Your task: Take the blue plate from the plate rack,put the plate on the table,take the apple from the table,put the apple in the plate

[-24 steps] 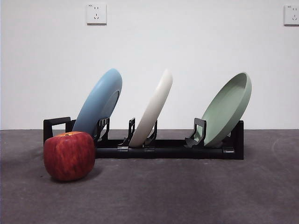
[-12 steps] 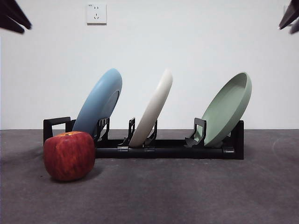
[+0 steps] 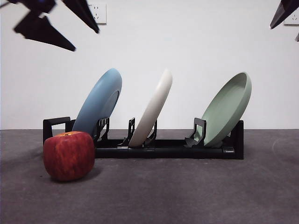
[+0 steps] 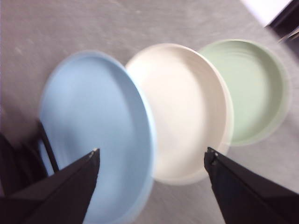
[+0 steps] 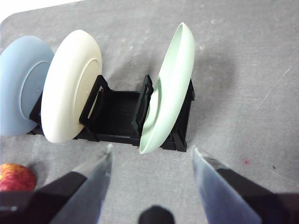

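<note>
matte light-blue blue plate (image 3: 99, 103), tilted in plate rack (image 3: 168, 148)

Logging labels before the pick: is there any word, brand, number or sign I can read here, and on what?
None can be read.
White wall socket: small dark mark at its top edge, too small to read.
Light-blue round plate, cream-white plate, sage-green plate, black slotted rack, dark red apple: no text.
</note>
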You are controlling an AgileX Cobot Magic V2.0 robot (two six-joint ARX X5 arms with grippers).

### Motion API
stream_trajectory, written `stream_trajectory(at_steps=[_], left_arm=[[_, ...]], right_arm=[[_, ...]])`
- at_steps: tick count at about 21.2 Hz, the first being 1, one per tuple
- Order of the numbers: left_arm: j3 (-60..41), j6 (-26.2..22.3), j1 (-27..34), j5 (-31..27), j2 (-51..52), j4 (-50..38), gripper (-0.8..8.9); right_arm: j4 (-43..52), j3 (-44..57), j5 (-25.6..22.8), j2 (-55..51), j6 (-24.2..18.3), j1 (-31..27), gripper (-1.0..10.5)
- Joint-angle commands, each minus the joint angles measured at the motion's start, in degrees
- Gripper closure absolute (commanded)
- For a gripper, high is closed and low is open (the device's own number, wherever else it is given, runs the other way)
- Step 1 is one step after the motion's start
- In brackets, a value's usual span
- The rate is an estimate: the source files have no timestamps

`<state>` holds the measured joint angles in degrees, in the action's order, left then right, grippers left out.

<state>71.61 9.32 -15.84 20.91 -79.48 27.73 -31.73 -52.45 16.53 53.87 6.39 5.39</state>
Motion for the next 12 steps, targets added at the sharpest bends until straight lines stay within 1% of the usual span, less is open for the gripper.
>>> stream_trajectory(at_steps=[1, 3, 6, 9, 10, 11, 12], left_arm=[[4.61, -2.05, -1.64, -2.82, -5.57, 0.83, 4.38], [7.56, -2.05, -2.73, -2.86, -10.12, 0.87, 4.38], [8.26, -2.05, -3.43, -2.97, -14.67, 0.11, 4.39], [8.26, -2.05, -3.67, -5.33, -17.27, -0.17, 4.42], [8.26, -2.05, -3.69, -6.36, -17.59, -0.39, 4.69], [8.26, -2.08, -3.69, -6.4, -17.75, -0.7, 5.52], [8.26, -2.08, -3.69, -5.81, -17.75, -0.94, 6.64]], right_arm=[[0.24, -0.24, 0.09, 0.02, -0.52, 0.0, 6.6], [0.24, -0.24, 0.07, 0.02, -0.5, -0.02, 6.6], [0.22, -0.24, 0.04, 0.02, -0.52, -0.02, 6.6], [0.22, -0.24, 0.02, 0.02, -0.5, -0.02, 6.6], [0.22, -0.24, 0.02, 0.02, -0.5, -0.02, 6.6], [0.22, -0.24, 0.0, 0.02, -0.5, -0.02, 6.6], [0.22, -0.24, 0.0, 0.02, -0.5, -0.02, 6.6]])
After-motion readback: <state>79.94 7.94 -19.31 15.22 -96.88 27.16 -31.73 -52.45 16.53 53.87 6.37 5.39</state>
